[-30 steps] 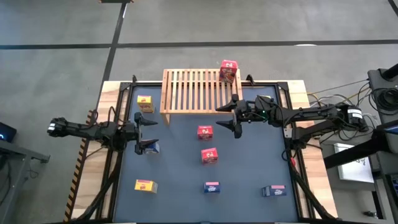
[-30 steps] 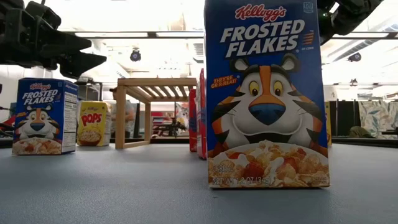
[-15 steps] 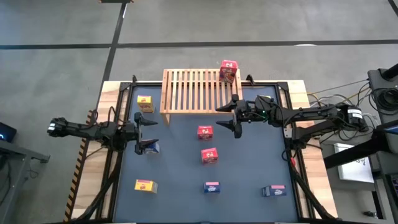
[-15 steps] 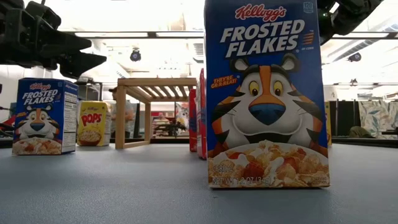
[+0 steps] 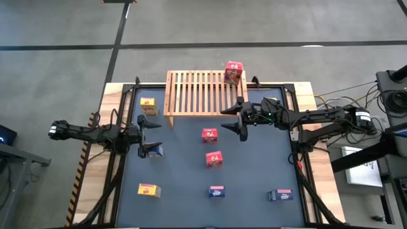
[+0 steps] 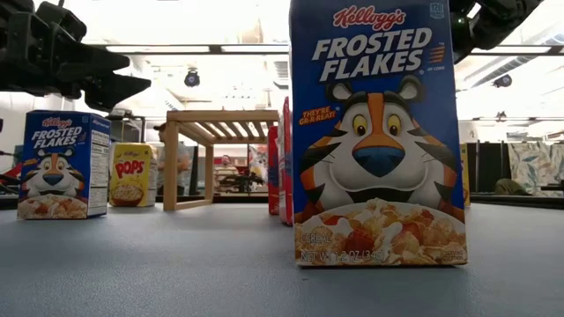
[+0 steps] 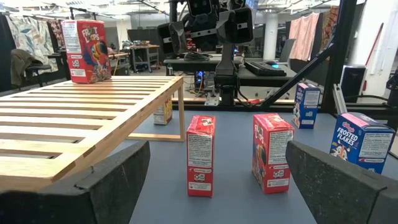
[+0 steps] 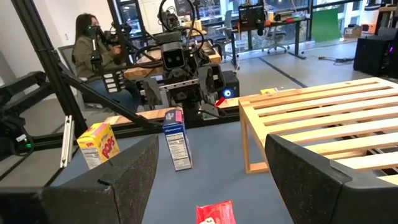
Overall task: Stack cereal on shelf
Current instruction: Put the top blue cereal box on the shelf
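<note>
The wooden rack stands at the table's far middle, with one red cereal box upright on its far right corner. Two red boxes stand mid-table. Yellow boxes and blue boxes are spread around. My left gripper hovers open at the left, beside a blue box without touching it. My right gripper hovers open just right of the nearer rack corner; a red box shows ahead of its fingers.
A dark mat covers the table inside a black frame. Another yellow box stands under the right arm. In the low view a blue box stands close to the camera. A person sits beyond the table's left side.
</note>
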{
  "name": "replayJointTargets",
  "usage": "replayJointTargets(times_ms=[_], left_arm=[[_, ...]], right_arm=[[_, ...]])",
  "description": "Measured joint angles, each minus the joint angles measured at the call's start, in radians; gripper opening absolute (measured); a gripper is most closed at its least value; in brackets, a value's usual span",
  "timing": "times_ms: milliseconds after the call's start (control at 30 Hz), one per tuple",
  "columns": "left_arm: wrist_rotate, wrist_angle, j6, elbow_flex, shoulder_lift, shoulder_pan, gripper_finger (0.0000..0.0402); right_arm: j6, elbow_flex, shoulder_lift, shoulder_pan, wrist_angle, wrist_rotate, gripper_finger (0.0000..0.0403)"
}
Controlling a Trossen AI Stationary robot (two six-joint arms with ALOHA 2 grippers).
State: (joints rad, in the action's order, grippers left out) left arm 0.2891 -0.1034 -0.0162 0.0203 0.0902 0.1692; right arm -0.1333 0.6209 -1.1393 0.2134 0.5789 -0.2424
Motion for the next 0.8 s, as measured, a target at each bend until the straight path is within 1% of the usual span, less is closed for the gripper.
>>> replayJointTargets(times_ms=[467,800], left_arm=[[0.000,0.000,0.000,0.000,0.000,0.000,0.0359],[0.000,0.000,0.000,0.000,0.000,0.000,0.0359]], right_arm=[[0.002,0.000,-0.001,0.001,0.000,0.000,0.0283],[-0.047,0.000,-0.002,0.001,-0.037,0.008,0.0283]])
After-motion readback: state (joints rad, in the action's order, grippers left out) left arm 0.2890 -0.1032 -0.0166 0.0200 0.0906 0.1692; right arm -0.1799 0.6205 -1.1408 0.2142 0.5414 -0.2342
